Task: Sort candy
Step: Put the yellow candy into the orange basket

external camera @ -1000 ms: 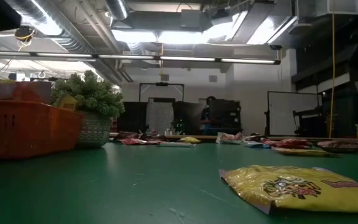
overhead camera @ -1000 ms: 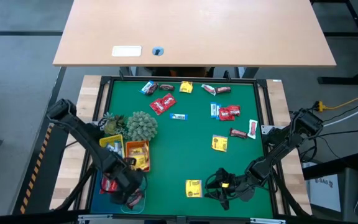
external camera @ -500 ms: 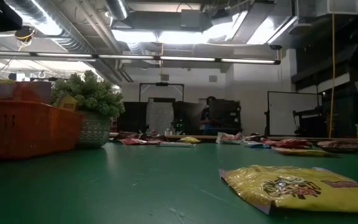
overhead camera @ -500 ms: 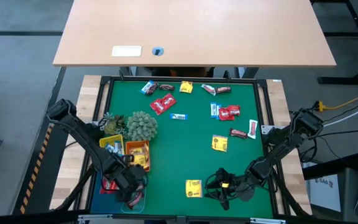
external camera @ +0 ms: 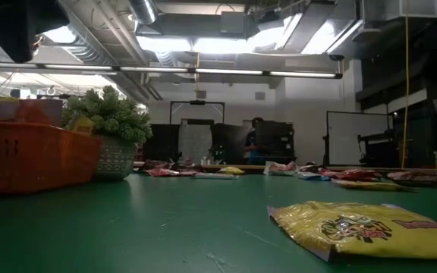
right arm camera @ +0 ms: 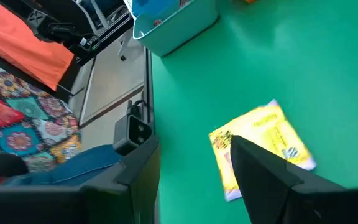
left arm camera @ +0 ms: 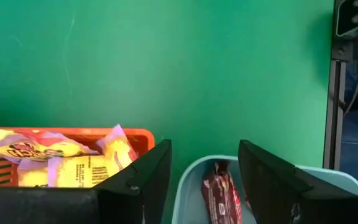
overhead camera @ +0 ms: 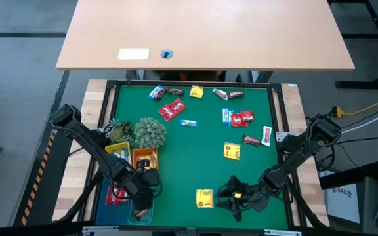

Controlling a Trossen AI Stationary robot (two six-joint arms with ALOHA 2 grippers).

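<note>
**Left Wrist View: Brown Bar Lies in Teal Tray Under Parted Fingers**

Over the mat's near-left corner, the left gripper (left arm camera: 204, 180) hangs with fingers spread and empty above the teal tray (left arm camera: 188, 186), where a dark brown bar (left arm camera: 221, 193) lies. Yellow packets (left arm camera: 73, 168) fill the orange tray (left arm camera: 73, 133) beside it. Near the front edge, the right gripper (right arm camera: 194, 180) waits, jaws apart, over a yellow packet (right arm camera: 263, 143). More candy (overhead camera: 171, 110) lies scattered across the far mat (overhead camera: 195, 164).
</note>
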